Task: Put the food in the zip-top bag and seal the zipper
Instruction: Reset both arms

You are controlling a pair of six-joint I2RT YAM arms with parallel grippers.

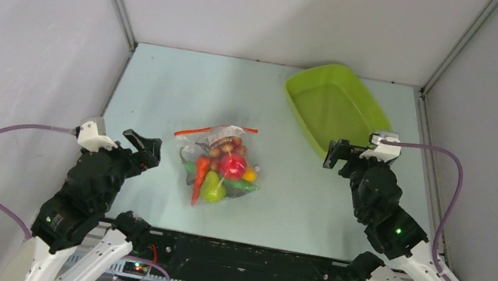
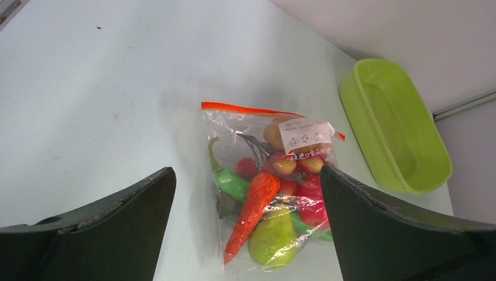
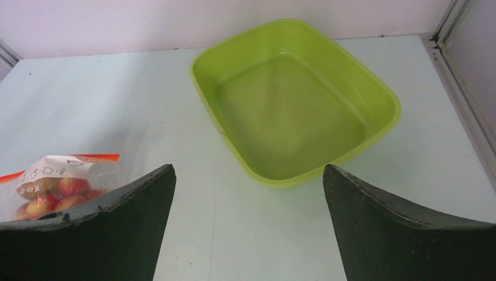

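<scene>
Left gripper (image 1: 147,151) and right gripper (image 1: 336,153) both gape empty either side of the zip-top bag (image 2: 228,132); food (image 2: 257,202) inside, so best anchor one zipper (image 2: 245,109) end and press along fully.

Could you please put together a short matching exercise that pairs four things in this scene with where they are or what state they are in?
Column A
1. carrot
2. tray
3. zipper
4. left tool

Column B
a. open, left of the clear bag
b. inside the bag
c. empty, lime green
d. along the bag's far edge

Pairs: 1-b, 2-c, 3-d, 4-a
</scene>
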